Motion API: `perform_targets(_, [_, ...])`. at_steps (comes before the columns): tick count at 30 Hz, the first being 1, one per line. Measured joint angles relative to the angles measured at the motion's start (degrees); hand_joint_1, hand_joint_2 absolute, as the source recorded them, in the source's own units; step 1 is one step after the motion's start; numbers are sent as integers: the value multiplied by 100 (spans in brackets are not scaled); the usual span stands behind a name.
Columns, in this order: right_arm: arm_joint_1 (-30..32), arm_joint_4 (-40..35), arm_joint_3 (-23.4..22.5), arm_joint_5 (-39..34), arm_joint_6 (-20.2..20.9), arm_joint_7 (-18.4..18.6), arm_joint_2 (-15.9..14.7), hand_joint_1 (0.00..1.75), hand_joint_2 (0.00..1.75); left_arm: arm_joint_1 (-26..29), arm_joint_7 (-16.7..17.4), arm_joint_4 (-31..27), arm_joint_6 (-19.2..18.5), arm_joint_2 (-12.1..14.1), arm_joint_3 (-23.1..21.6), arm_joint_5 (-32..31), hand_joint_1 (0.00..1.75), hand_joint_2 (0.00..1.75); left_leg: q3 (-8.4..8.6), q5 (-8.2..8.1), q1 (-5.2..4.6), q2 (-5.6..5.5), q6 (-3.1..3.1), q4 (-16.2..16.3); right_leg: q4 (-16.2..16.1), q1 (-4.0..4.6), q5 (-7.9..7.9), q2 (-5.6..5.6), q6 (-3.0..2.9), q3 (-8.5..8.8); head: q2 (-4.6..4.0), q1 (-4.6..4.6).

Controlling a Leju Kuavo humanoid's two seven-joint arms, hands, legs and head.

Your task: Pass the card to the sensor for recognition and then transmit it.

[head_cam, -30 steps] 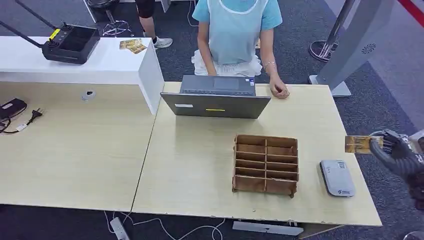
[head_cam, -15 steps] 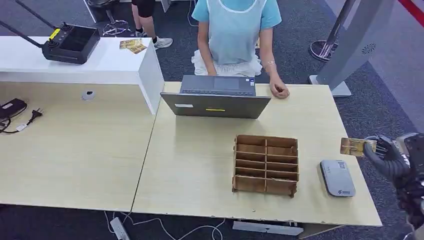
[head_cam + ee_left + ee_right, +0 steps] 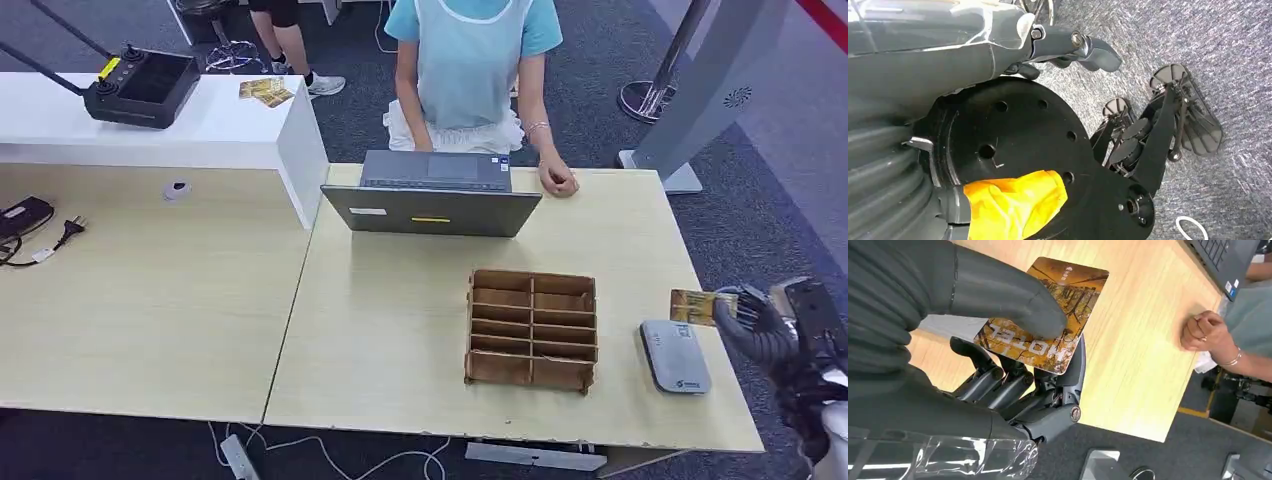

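Orange-brown card (image 3: 703, 306) is pinched between the thumb and the dark fingers (image 3: 998, 385) of the right hand (image 3: 765, 330), just above the grey sensor (image 3: 675, 356) beside that hand. The left hand (image 3: 1068, 47) hangs open at my side.

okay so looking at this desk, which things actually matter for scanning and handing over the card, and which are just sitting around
Part of the job:
- card, held by the right robot hand
- grey sensor at the table's right end
- person behind the laptop, likely the receiver

Just lying about:
- laptop
- wooden divider box
- black controller
- loose cards on the white counter
- power adapter
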Motion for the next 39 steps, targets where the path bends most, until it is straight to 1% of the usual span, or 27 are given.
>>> perform_targets(6, [53,42,0,-15,199,-46,-42,175,175,0,2,0,-24,4,15,0,0,175,0,0,0,0,0,0,-1,0,0,0,0,-1,0,0])
perform_targets(10, [166,81,0,-98,402,-133,-160,175,175,3,4,0,-50,7,22,-7,0,175,0,0,0,-1,0,0,-1,0,0,-1,0,0,0,0])
perform_targets(14, [298,107,0,-151,514,-168,-278,175,175,4,9,0,-57,9,24,-18,0,175,1,-2,0,-1,2,0,-1,0,0,2,0,-1,0,0])
perform_targets(18, [455,129,0,-155,505,-205,-352,175,175,4,13,0,-50,9,24,-28,0,175,0,-2,0,-1,3,0,-1,0,0,1,0,-1,0,0])
perform_targets(24, [575,135,-2,-144,494,-238,-358,175,175,4,13,0,-50,9,26,-28,0,175,1,-2,0,1,2,0,-1,0,0,3,0,-1,0,0])
perform_targets(28, [598,140,0,-5,468,-236,-361,175,175,4,13,0,-46,9,26,-48,0,175,1,-2,0,1,2,0,-1,0,0,3,0,-1,0,0])
perform_targets(33, [601,162,28,273,262,-238,-358,175,175,2,15,0,-39,9,26,-70,0,175,0,-2,0,0,3,0,-1,0,0,3,0,0,0,0])
perform_targets(39, [598,166,103,337,199,-238,-358,175,175,2,15,0,-39,9,26,-83,0,175,0,-2,0,1,3,0,-1,0,0,2,0,0,0,0])
